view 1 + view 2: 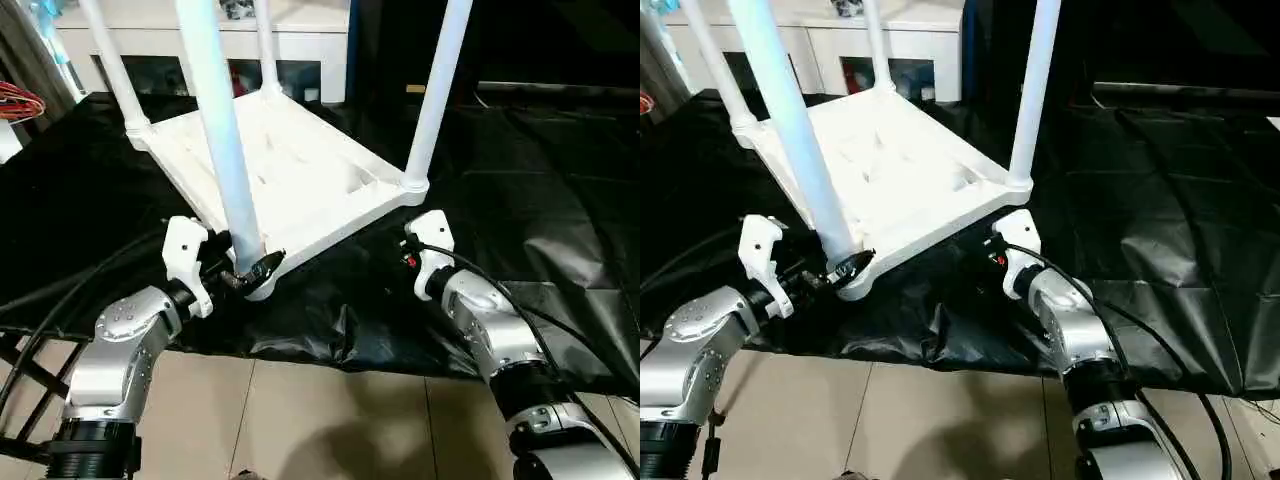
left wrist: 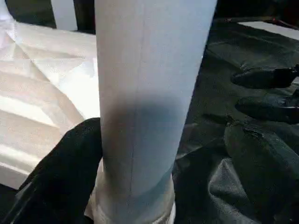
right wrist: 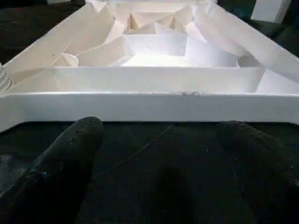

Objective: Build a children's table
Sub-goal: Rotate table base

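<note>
The children's table lies upside down on the black cloth, its ribbed white tabletop (image 1: 300,175) facing up. Several white tubular legs rise from the corner sockets. My left gripper (image 1: 245,272) is open at the base of the nearest leg (image 1: 222,130). That leg (image 2: 149,107) stands between its fingers (image 2: 60,182), one pad against the tube and the other apart from it. My right gripper (image 3: 159,140) is open and holds nothing. It sits low on the cloth, just short of the tabletop's near edge (image 3: 149,107), below the near right leg (image 1: 437,90).
The black-draped table (image 1: 540,180) stretches to the right, and its front edge hangs over a tiled floor (image 1: 330,420). At the back stands a white cabinet (image 1: 300,30). A bundle of red wires (image 1: 20,100) lies at the far left. Black cables run along both forearms.
</note>
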